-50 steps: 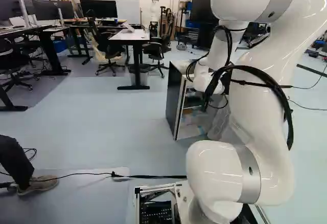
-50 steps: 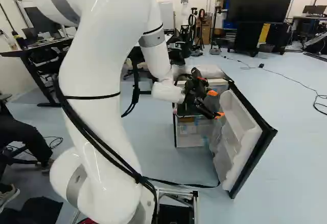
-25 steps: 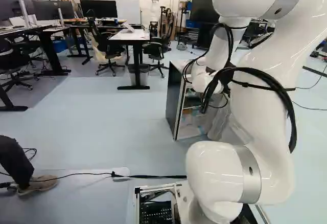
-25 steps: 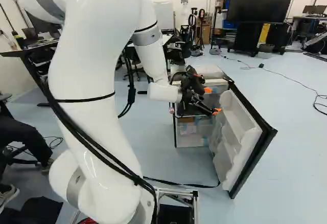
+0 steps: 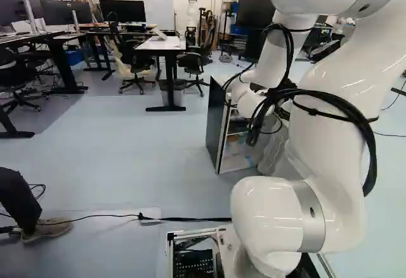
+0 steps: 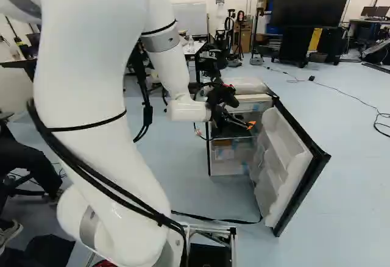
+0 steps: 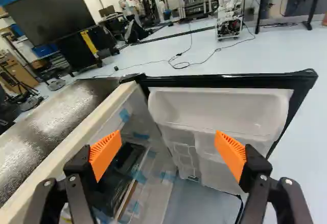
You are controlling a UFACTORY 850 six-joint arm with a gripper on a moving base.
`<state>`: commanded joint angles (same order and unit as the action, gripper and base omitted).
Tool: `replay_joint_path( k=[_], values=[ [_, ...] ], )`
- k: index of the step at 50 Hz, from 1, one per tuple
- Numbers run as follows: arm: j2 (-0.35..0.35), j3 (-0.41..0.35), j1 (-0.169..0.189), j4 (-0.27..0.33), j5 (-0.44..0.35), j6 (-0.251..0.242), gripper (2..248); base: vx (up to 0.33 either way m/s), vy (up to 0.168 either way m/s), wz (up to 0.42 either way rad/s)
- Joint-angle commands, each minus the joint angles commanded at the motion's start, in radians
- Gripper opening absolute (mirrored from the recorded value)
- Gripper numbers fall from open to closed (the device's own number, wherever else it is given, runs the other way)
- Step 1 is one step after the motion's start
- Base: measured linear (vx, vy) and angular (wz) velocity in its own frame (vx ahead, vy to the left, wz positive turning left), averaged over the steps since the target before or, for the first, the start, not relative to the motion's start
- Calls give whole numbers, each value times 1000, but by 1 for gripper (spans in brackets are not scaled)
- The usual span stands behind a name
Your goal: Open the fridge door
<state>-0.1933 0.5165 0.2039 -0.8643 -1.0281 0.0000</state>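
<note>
Door (image 6: 285, 151) of fridge (image 6: 248, 86) standing open; gripper (image 6: 247, 124) near door's inner side, orange-padded fingers spread wide apart

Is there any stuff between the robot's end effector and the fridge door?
No, nothing that I can see. The end effector is open, and the white inside of the fridge door shows past its fingers. The fridge body is off to the side.

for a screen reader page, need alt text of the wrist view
Open fridge door, pale bins on its inner side, ahead of an end effector whose two orange-padded fingers stand apart, gripping nothing. The fridge body is beside the door; another robot stands beyond.
</note>
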Motion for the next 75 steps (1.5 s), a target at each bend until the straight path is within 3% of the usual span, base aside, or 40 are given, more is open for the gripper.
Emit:
replay_joint_path(
  k=[47, 75],
  values=[
    [268, -244, -116, 491, 88, 0, 247, 0, 0, 0],
    [384, -349, -166, 703, 126, 0, 247, 0, 0, 0]
  ],
)
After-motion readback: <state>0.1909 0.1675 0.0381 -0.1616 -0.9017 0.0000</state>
